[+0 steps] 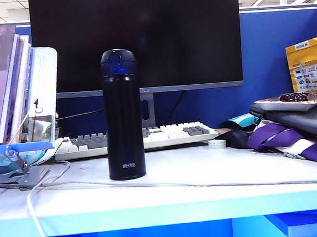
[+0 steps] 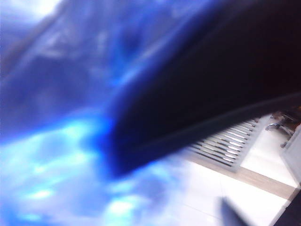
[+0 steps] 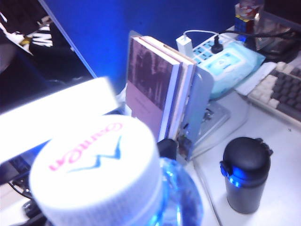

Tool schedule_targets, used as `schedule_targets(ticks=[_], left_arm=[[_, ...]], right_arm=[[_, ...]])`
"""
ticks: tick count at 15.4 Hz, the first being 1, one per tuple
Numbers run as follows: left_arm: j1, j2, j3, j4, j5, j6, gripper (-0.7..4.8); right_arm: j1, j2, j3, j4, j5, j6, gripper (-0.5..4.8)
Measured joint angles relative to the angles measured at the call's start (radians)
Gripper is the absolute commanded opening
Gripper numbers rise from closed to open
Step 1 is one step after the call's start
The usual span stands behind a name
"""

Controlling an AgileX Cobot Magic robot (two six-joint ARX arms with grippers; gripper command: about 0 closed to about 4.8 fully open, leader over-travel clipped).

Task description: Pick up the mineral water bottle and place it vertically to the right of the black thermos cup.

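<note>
We see the black thermos cup (image 1: 123, 114) standing upright on the white table (image 1: 207, 175), left of centre, in front of the keyboard (image 1: 165, 135) and the dark monitor (image 1: 135, 38). Neither arm appears in the exterior view.

In the right wrist view the mineral water bottle (image 3: 108, 183) fills the near part of the picture. Its white cap (image 3: 94, 174) with pink lettering sits very close to the camera, and clear blue-tinted plastic shows below it. The right gripper's fingers are clenched on the bottle. The thermos stands on the table well apart from the bottle. A stand of books (image 3: 160, 89) rises beyond them.

The left wrist view is heavily blurred, with blue and black shapes close to the lens. We cannot make out the left gripper or the state of its fingers.
</note>
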Motion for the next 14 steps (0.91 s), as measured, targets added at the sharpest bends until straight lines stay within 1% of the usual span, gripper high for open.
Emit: schedule_targets(ticks=[2,4,6,7,8,9,10,11,12,13,14], left_arm=[[0.0,0.002,0.0,-0.003,-0.002,0.01,4.79],[0.0,0.001,0.0,-0.049,-0.046,0.06,4.79],[0.004,0.001,0.0,-0.187,-0.182,0.17,4.79],[0.005,0.001,0.0,-0.215,-0.228,0.2,4.79],[0.005,-0.006,0.0,-0.249,-0.327,0.225,4.79],[0.005,-0.027,0.0,-0.26,-0.386,0.242,4.79],[0.005,-0.077,0.001,-0.263,-0.469,0.287,4.79],[0.005,-0.148,0.006,-0.263,-0.583,0.345,4.79],[0.005,-0.215,0.016,-0.261,-0.689,0.377,4.79],[0.005,-0.339,0.023,-0.242,-0.854,0.406,4.79],[0.005,-0.406,0.023,-0.237,-0.948,0.409,4.79]], right_arm=[[0.003,-0.001,0.0,0.008,0.019,0.0,1.39],[0.002,-0.001,0.0,0.032,0.063,0.0,1.39],[0.001,-0.001,0.0,0.084,0.15,-0.002,1.41],[0.001,-0.001,0.0,0.098,0.176,-0.003,1.49],[0.002,-0.001,0.0,0.118,0.222,-0.005,1.49],[0.001,-0.002,0.0,0.123,0.244,-0.005,1.49],[0.0,-0.014,-0.007,0.123,0.261,-0.006,1.49],[0.0,-0.039,-0.006,0.122,0.279,-0.006,1.49],[0.001,-0.068,-0.002,0.123,0.297,-0.006,1.49],[0.001,-0.115,0.023,0.129,0.33,-0.006,1.49],[0.002,-0.142,0.032,0.138,0.355,-0.006,1.49]])
